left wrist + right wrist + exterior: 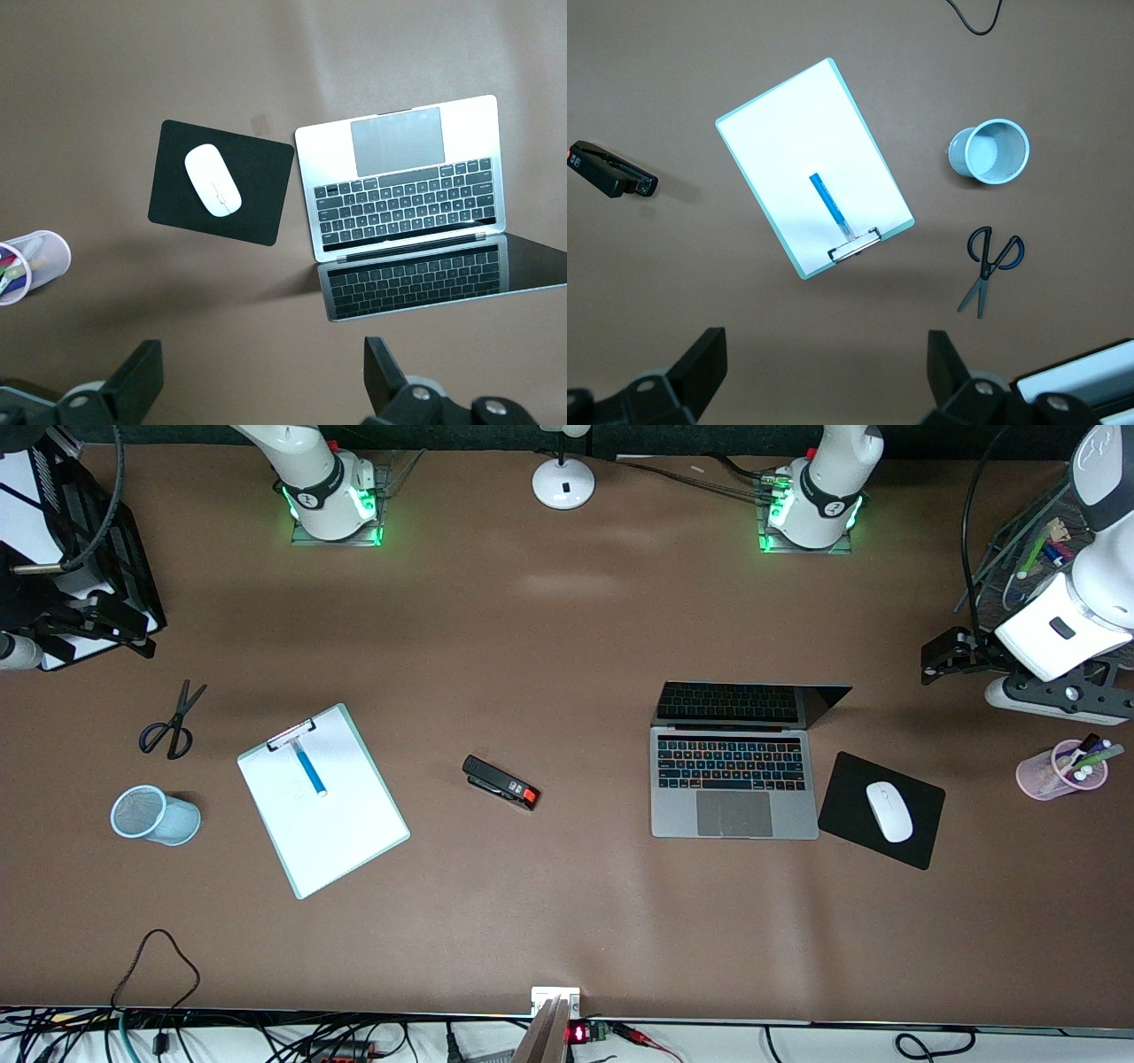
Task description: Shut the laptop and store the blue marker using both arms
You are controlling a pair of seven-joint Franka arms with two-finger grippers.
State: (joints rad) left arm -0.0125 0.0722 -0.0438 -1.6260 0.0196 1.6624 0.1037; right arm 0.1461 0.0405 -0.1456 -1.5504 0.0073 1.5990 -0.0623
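The two black fingers [142, 376] of the left gripper [261, 381] are held wide apart with nothing between them, high over bare brown table [567, 646] at the left arm's end. The two black fingers [704, 367] of the right gripper [824, 376] are likewise spread wide and empty, high over the table at the right arm's end. In the front view the left gripper [952, 657] is seen at about three o'clock and the right gripper [106, 624] at about nine o'clock; both arms wait.

Under the left wrist camera the slim silver-grey laptop [733, 775] is seen standing open: black keys, a large grey trackpad nearer the front camera, and a dark screen in which the keys are mirrored. Just beside it, toward the left arm's end, a black rectangular mouse pad [881, 810] is laid askew, with a white oval mouse [889, 811] resting on it. A pink translucent cup of pens [1061, 769] stands well apart, nearer the left arm's end.

Under the right wrist camera the short light-blue marker [310, 769] is seen lying on the white sheet of a pale-green-edged clipboard [323, 802], one end touching the metal clip. Toward the right arm's end a light-blue mesh cup [152, 815] stands upright, and dark-handled scissors [173, 722] lie farther from the front camera than it. A black stapler with a red end [500, 782] lies between clipboard and laptop, at the table's centre.
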